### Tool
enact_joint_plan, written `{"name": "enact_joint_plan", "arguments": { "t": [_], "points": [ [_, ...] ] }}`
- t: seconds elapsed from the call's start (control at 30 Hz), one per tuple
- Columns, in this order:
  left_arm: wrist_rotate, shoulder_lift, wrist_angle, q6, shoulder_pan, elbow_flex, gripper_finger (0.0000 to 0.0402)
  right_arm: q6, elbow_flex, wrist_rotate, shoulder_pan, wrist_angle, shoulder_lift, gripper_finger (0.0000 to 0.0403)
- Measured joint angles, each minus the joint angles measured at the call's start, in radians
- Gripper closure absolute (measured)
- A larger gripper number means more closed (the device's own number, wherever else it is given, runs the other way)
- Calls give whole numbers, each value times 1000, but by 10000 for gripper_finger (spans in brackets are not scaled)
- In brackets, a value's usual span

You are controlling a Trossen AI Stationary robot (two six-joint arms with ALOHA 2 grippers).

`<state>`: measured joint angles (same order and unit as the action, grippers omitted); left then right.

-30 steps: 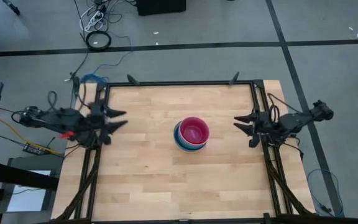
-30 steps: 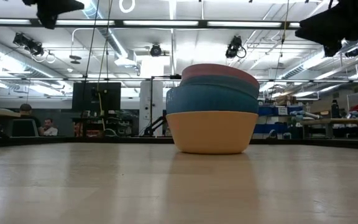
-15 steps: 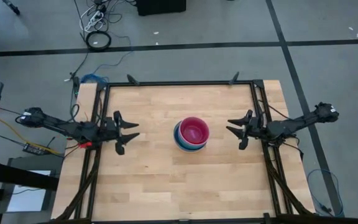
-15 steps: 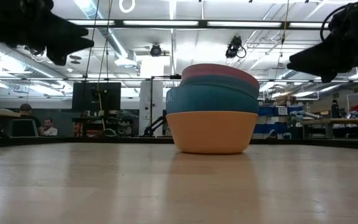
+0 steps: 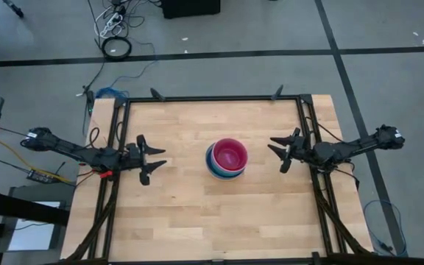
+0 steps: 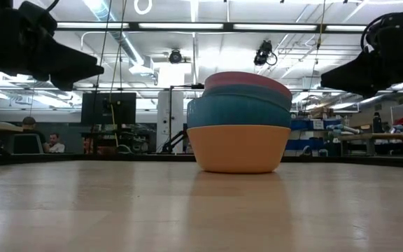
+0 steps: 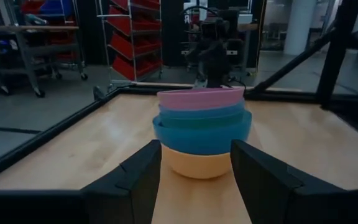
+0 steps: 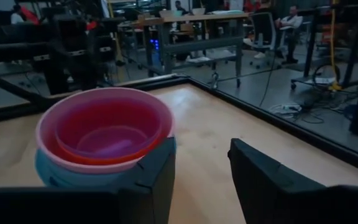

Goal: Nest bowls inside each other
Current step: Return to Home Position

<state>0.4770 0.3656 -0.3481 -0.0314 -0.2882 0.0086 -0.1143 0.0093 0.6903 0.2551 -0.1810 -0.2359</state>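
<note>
The bowls stand nested in one stack [image 5: 227,159] at the middle of the wooden table. From the side the stack [image 6: 238,122] shows an orange bowl at the bottom resting on the wood, blue and light blue bowls above it, and a pink rim on top. Inside the pink bowl [image 8: 104,127] sits a magenta one. My left gripper [image 5: 157,156] hovers open to the left of the stack, pointing level at it. My right gripper [image 5: 274,151] hovers open on the stack's right side, also pointing at it. In each wrist view the stack [image 7: 202,134] lies ahead of the open fingers, well apart from them.
A black metal frame [image 5: 212,98] runs along the table's edges, with clamps at the far corners. Bare wood lies all around the stack. Cables lie on the floor beyond the far edge. People sit at desks [image 6: 40,143] in the room behind.
Both arms have come down from above and stretched out level toward the stack. My left gripper has sunk the most and gone toward the table's right; my right gripper has sunk and gone a little toward the left. The stack has kept still.
</note>
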Motion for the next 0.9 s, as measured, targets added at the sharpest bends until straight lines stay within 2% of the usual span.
{"name": "enact_joint_plan", "arguments": {
  "t": [0.27, 0.9],
  "points": [
    [93, 0, 39, 28, 0, 0, 199, 38, 0, -3, -9, 2, 0, 264],
    [95, 0, 31, 27, 0, -1, 199, 39, -1, -4, -9, -3, 0, 261]
  ]
}}
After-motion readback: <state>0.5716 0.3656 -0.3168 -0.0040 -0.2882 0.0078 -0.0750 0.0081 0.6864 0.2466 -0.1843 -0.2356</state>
